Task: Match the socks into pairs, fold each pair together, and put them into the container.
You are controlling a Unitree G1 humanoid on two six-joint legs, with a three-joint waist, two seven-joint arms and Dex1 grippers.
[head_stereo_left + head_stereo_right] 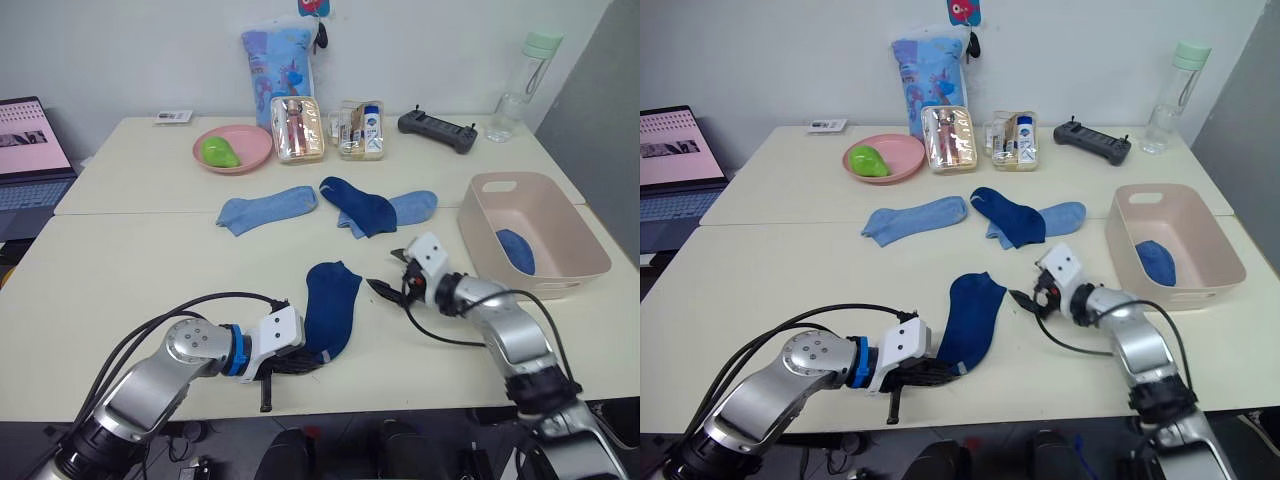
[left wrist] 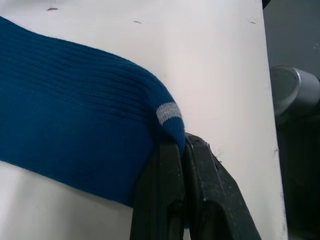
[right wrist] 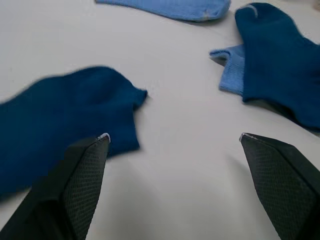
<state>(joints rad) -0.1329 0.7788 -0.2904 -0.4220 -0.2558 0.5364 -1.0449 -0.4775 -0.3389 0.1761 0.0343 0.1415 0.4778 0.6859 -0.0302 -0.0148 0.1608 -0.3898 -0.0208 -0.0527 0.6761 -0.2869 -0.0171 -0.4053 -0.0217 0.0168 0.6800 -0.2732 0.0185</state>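
The left gripper (image 1: 300, 358) lies low on the near part of the table (image 1: 130, 270), its fingers (image 2: 172, 200) pressed together and pinching the toe end of a dark sock (image 1: 331, 306), just below the sock's grey stripe (image 2: 168, 113). This dark sock lies flat near the table's middle, lengthwise from near to far, its toe end towards the near edge. The right gripper (image 1: 392, 276) sits just right of that sock's far end, close over the table, with its fingers (image 3: 80, 185) spread wide and holding nothing. Farther back, a second dark sock (image 1: 358, 205) lies across the left end of a light sock (image 1: 410, 208), overlapping it. Another light sock (image 1: 266, 209) lies flat to their left, apart from them. The container (image 1: 570, 240) stands on the right side of the table, well right of the socks, and a blue item (image 1: 516, 250) rests inside it against the floor of the bin; whether this is a sock cannot be told. Along the far side stand a pink plate (image 1: 250, 150) holding a green object (image 1: 220, 152), two clear pouches (image 1: 298, 130), a patterned blue bag (image 1: 278, 60), a black controller (image 1: 438, 130) and a clear bottle (image 1: 522, 85). A laptop (image 1: 30, 160) stands open at the far left, off the table.
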